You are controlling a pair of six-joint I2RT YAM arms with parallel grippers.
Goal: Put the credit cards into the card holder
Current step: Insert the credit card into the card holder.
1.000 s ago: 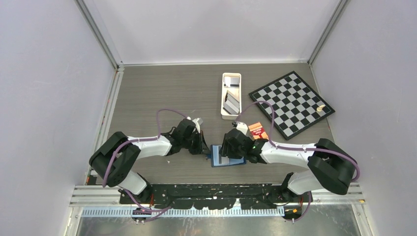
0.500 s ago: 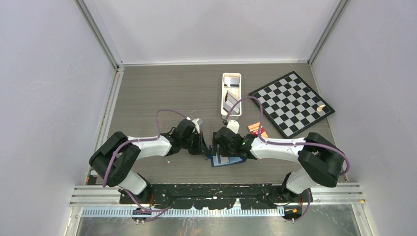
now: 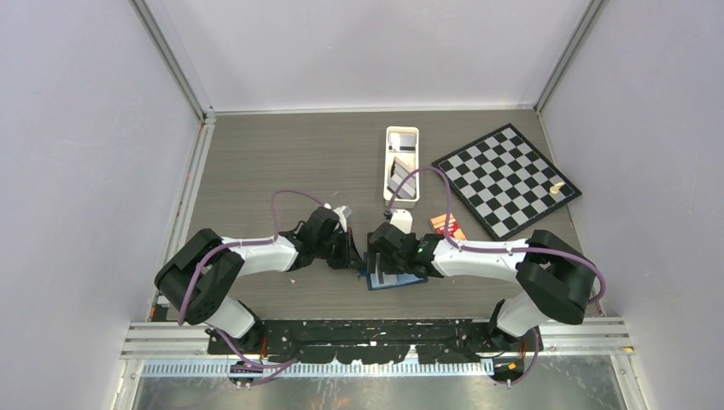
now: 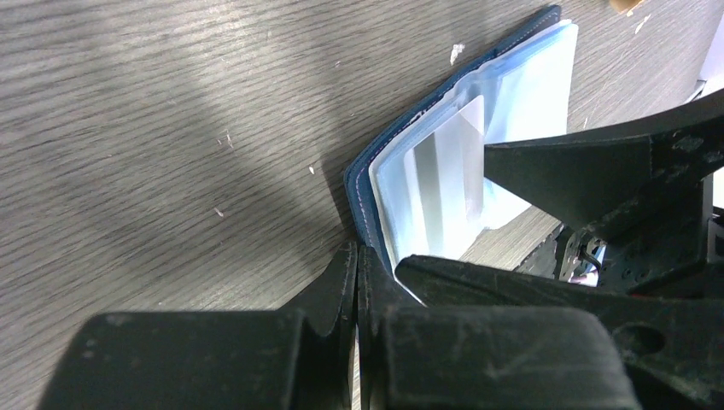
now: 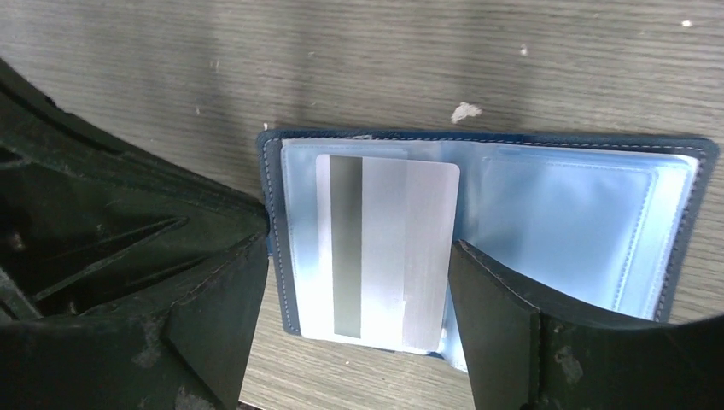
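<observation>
Fingers of right gripper (image 5: 357,256): spread wide, one each side of the silver card (image 5: 384,248). There is a gap on the left side only and nothing is clamped.
Fingers of left gripper (image 4: 357,256): pressed tight together at the left edge of the card holder (image 5: 580,205). They appear to pinch its navy cover.
Card holder, place: lies open on the table (image 3: 282,162) between the two grippers, near the arm bases, pale blue sleeves facing up.
Silver card, place: on the holder's left page, dark stripe running lengthwise. Its near end reaches just past the holder's edge. I cannot tell whether it sits under the clear sleeve or on top of it.
Other credit cards (image 3: 399,179): in the white tray (image 3: 385,171), well apart from the holder, stacked at a slant.
Nearby: red-orange pack (image 3: 446,225) and chessboard (image 3: 505,179), to the right.
Card, handling (judged): light, thin, stiff and slick. It offers little to grab when lying flat. Best taken across the two long edges or by the overhanging end, with a light squeeze so it does not bow or skid.
Holder, handling (judged): soft, floppy and light, so it would likely slide or fold shut under a push. It should be held down at the cover edge while a card goes in.
Sleeve (judged): pliant film with a narrow mouth, so a card corner could catch.
</observation>
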